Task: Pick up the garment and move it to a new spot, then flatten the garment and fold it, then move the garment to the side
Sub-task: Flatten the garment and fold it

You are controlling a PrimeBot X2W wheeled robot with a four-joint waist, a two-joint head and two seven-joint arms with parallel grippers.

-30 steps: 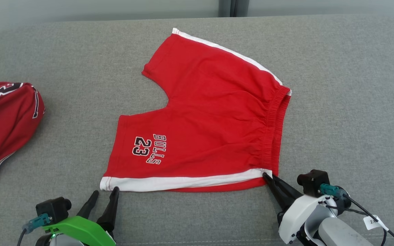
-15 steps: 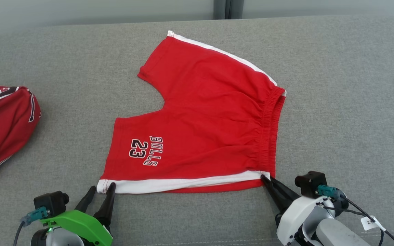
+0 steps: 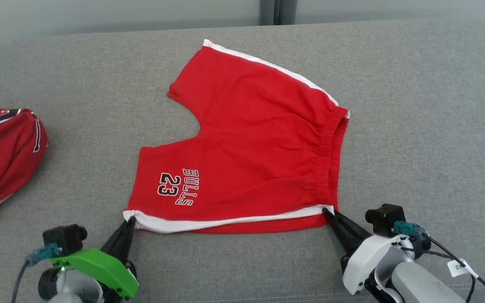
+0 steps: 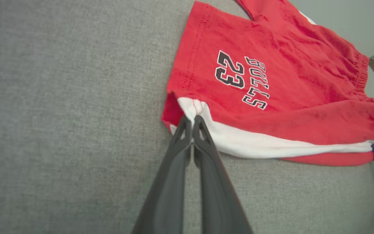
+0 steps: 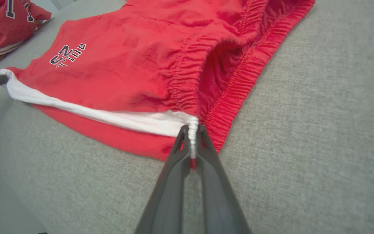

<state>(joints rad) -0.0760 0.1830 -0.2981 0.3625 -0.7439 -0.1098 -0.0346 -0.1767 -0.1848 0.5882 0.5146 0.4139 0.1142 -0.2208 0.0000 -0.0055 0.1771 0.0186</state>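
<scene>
The garment [image 3: 251,143] is a pair of red shorts with white side stripes and "BULLS 23" print, lying flat on the grey surface, waistband to the right. My left gripper [image 3: 129,220] is shut on the near leg-hem corner at the white stripe, as the left wrist view confirms on the garment [image 4: 271,97] with the left gripper [image 4: 192,118]. My right gripper [image 3: 326,212] is shut on the near waistband corner; in the right wrist view the right gripper [image 5: 192,128] pinches the bunched white stripe of the garment [image 5: 141,65].
Another red garment [image 3: 2,155] with black-and-white lettering lies bunched at the left edge, also seen as a red garment [image 5: 8,22] in the right wrist view. The grey fabric surface [image 3: 427,126] stretches wide to the right and behind the shorts.
My left gripper moved forward onto the hem corner and shut on it, lifting that corner slightly. The right gripper stayed shut on the waistband corner. The camera shifted a little.
</scene>
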